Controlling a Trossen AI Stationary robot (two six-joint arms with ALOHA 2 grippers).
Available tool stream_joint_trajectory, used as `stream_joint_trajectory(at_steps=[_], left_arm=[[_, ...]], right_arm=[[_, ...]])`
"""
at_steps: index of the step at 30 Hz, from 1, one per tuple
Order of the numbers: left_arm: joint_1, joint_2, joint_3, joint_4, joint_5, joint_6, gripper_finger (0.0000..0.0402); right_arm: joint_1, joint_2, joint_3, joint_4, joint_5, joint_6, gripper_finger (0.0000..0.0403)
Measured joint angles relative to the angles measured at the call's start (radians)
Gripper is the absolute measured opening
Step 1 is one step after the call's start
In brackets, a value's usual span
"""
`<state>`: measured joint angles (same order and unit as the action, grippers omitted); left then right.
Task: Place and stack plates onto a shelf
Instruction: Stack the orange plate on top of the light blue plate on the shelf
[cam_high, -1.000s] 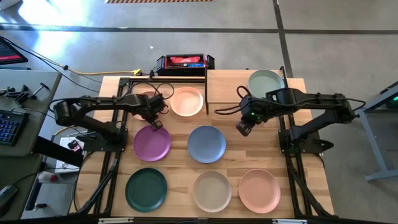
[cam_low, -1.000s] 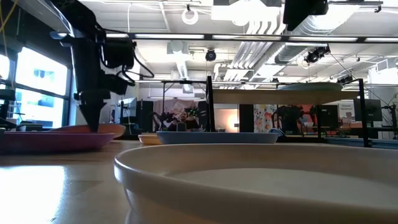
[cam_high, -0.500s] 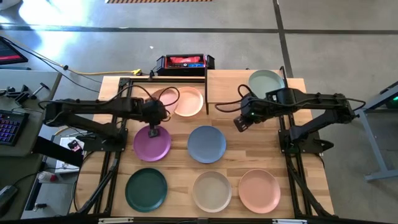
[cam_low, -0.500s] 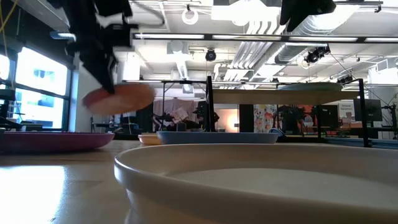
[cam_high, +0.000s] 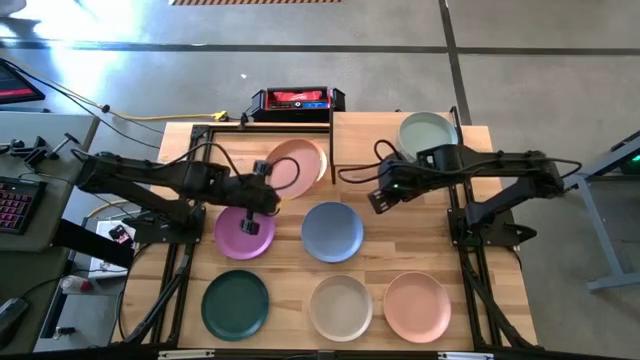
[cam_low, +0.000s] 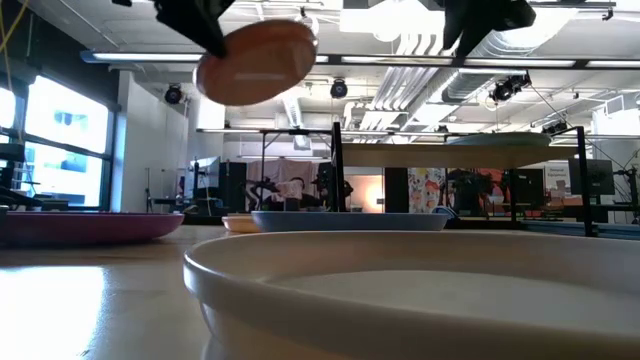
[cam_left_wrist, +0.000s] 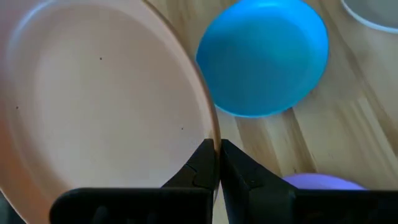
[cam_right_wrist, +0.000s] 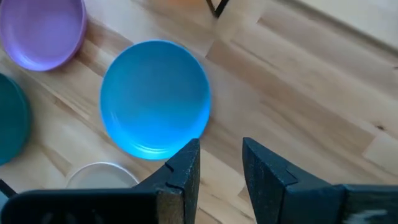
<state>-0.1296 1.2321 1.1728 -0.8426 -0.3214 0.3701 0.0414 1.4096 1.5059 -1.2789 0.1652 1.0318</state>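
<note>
Peach is the colour of the plate (cam_high: 296, 165) that the left hand (cam_high: 268, 200) holds now above the counter (cam_high: 400, 250); its two fingers are pressed together on the rim of this plate, as the left wrist view shows clearly, and the plate is lifted and tilted, high over the other plates in the low view (cam_low: 257, 60). Under it, a cream plate (cam_high: 322, 166) shows only as a thin edge on the counter. The purple plate (cam_high: 245, 230) lies just below the left hand on the counter, and the blue plate (cam_high: 332, 231) lies beside it, near the middle. In the front row stand three plates apart from each other: the dark green plate (cam_high: 235, 304), the beige plate (cam_high: 341, 306) and the pink plate (cam_high: 417, 305). The shelf (cam_high: 400, 140) is at the far side of the counter, on the right, and the sage green plate (cam_high: 428, 130) rests already on its right part. The right hand (cam_high: 380, 200) hangs in the air in front of the shelf, between the shelf and the blue plate; its fingers are a little apart and they hold nothing, which the right wrist view (cam_right_wrist: 221, 165) shows. Behind the counter, next to the shelf, an open black box with red and blue things in it stands beyond the frame.
</note>
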Motion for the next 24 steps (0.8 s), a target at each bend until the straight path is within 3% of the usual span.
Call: stream_joint_trajectory(at_steps=[11, 20, 24], left_arm=[[-0.133, 0.173, 0.035, -0.061, -0.065, 0.061, 0.0001], [-0.218, 0.308, 0.036, -0.057, -0.177, 0.054, 0.0001], [-0.245, 0.346, 0.036, -0.05, -0.229, 0.082, 0.0001]], right_arm=[[0.0, 0.019, 0.0, 0.192, -0.046, 0.008, 0.0099], [0.0, 0.04, 0.0, 0.251, -0.013, 0.042, 0.0099], [0.0, 0.06, 0.0, 0.27, 0.066, 0.043, 0.0099]])
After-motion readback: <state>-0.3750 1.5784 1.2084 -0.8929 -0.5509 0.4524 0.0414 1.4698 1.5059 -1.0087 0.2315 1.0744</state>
